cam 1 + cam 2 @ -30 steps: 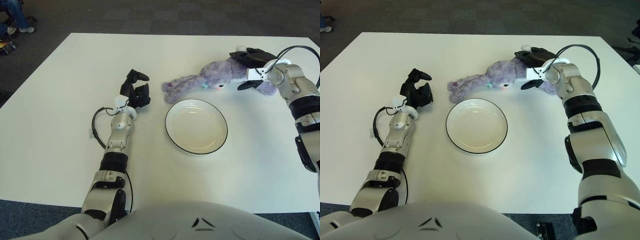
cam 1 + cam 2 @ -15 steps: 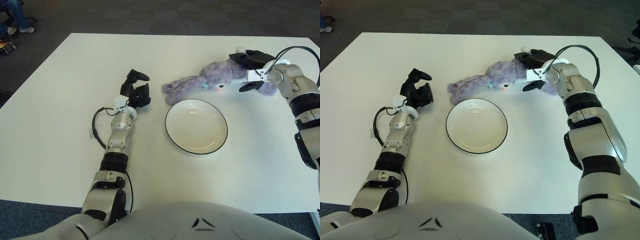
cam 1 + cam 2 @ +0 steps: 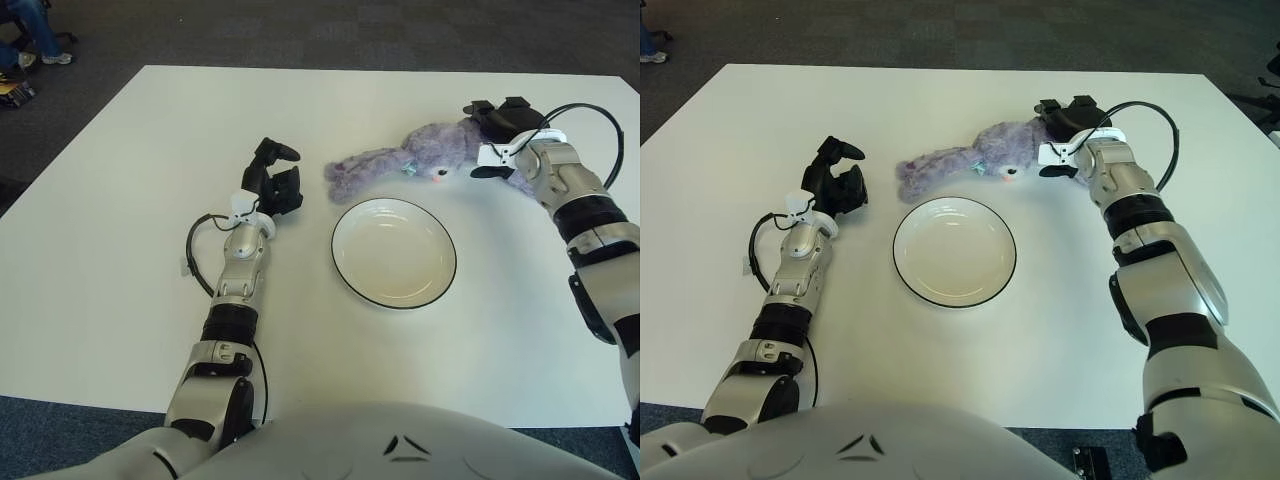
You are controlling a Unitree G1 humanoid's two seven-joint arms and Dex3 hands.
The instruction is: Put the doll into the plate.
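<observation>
Table (image 3: 120, 250): white, holding every item listed; the middle of its near edge is hidden behind the robot's torso.

Plate (image 3: 394, 252): white with a dark rim, set near the table's middle, nothing in it. Serves as the reference for the other entries.

Doll (image 3: 420, 158): purple plush, lying on its side on the table just beyond the plate's far edge, outside the rim. Its limbs trail toward the plate's far-left side; its far-right end is covered by the right hand, so that part cannot be made out.

Right hand (image 3: 1065, 135): beyond the plate and to its right, dark fingers (image 3: 1077, 105) draped over the doll's right end. Whether they actually grip the plush cannot be told.

Left hand (image 3: 272, 182): left of the plate, well apart from the doll, fingers curled in, holding nothing.
</observation>
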